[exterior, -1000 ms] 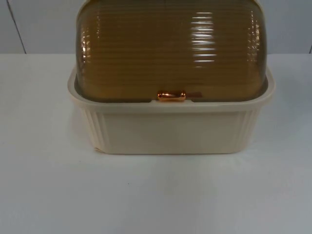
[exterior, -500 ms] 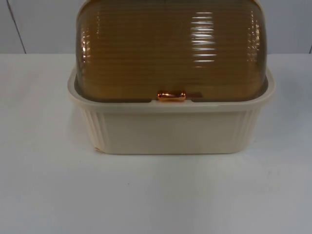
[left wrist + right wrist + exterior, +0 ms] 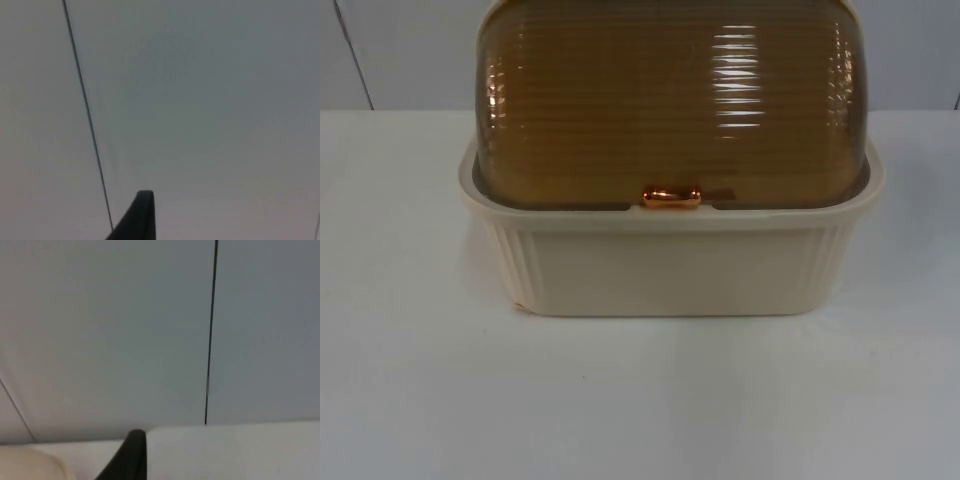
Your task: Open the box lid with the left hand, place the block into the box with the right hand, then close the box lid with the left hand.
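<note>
Box (image 3: 670, 255) and lid (image 3: 670, 100) are seen shut tight in the top view, the amber ribbed dome seated in the cream rim with the copper handle (image 3: 671, 198) at the front edge. No lid-opening has been begun, so the first step is judged to be the one in hand.

Left gripper (image 3: 137, 217) is pointed at the grey partition wall (image 3: 200, 100), with one dark seam ahead of the fingertip; whether it is released or clenched cannot be told. Right gripper (image 3: 131, 455) is also faced toward the wall, and a cream curve of the box is caught just beside its fingertip, low and close, with the white table (image 3: 240, 450) ahead of it. Its state cannot be told either. Both arms are on the move, well clear of the handle.

Block: nothing of it can be made out, so its place is left unsaid.

Next, the left gripper would need to be brought down to the copper handle and the dome rolled back. Room is generous: bare table is open in front of the box and at both flanks, while the wall closes things off behind.
</note>
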Robot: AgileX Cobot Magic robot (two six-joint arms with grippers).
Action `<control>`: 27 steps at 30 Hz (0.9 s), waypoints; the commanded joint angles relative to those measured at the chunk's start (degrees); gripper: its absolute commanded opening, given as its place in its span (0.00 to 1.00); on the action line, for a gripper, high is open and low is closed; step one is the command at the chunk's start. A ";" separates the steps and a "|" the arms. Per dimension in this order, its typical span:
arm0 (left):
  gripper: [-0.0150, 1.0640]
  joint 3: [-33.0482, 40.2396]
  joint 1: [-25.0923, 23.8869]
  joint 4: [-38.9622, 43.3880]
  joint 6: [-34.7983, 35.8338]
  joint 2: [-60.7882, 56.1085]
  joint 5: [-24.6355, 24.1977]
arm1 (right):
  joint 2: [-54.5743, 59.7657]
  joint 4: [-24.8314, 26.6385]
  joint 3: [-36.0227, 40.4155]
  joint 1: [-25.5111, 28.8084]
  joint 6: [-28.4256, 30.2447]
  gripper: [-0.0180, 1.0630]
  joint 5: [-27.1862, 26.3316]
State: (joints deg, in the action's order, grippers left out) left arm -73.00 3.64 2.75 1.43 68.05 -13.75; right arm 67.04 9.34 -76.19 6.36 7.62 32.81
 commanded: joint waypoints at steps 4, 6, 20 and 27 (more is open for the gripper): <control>0.98 -0.60 0.30 0.91 0.09 -5.23 3.49 | -6.45 -0.67 0.04 -0.31 1.01 0.98 -3.93; 0.98 -0.60 0.30 1.34 0.09 -7.43 3.78 | -9.21 -0.67 0.04 -0.31 1.01 0.98 -5.16; 0.98 -0.60 0.30 3.85 0.09 -16.81 12.25 | -16.71 -0.67 0.04 -0.31 1.01 0.98 -11.00; 0.98 -0.60 0.30 3.85 0.09 -18.83 -4.44 | -18.91 -1.72 0.04 -0.31 1.01 0.98 -4.31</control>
State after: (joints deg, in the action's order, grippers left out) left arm -73.33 3.64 6.40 1.42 49.89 -14.87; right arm 48.75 8.20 -76.07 6.36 8.14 27.79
